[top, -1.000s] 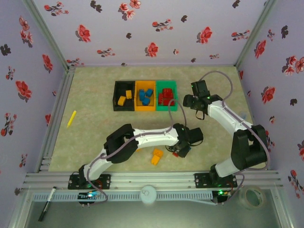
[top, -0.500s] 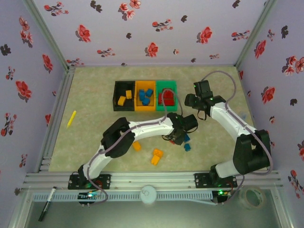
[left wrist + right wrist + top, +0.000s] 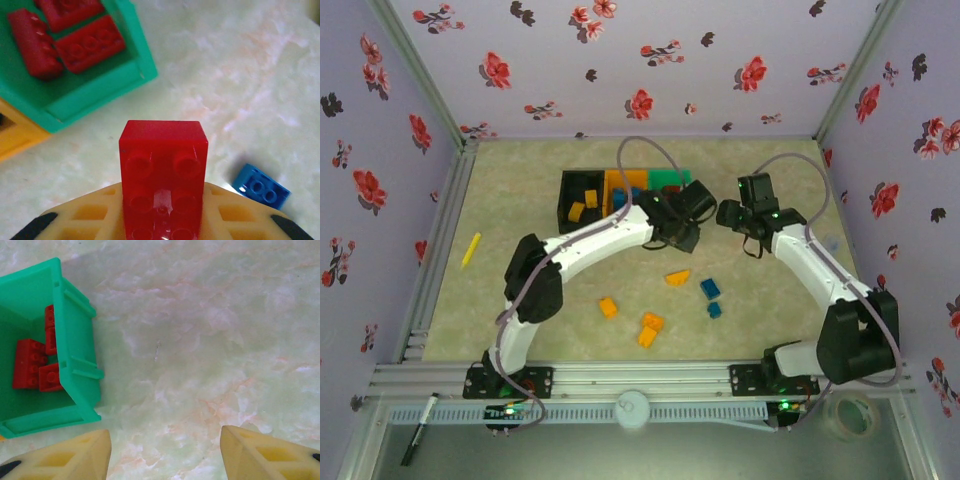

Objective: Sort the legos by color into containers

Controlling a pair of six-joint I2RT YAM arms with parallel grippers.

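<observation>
Your left claw (image 3: pixel 162 217) is clamped on a red brick (image 3: pixel 163 165); the green bin (image 3: pixel 95 92), perhaps three reds (image 3: pixel 90 47) inside, lies ahead-left, a blue brick (image 3: pixel 261 186) just right. Your right claw (image 3: pixel 165 447) stands apart, that bin ahead-left.

containers (image 3: pixel 564 205) behind, loose legos (image 3: pixel 649 328) in front, stick (image 3: pixel 470 250) far left

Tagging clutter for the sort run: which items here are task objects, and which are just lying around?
Job: held red brick; loose orange legos; loose blue legos; black bin; orange bin; green bin.
Lying about: yellow stick; marker; tape roll.
</observation>
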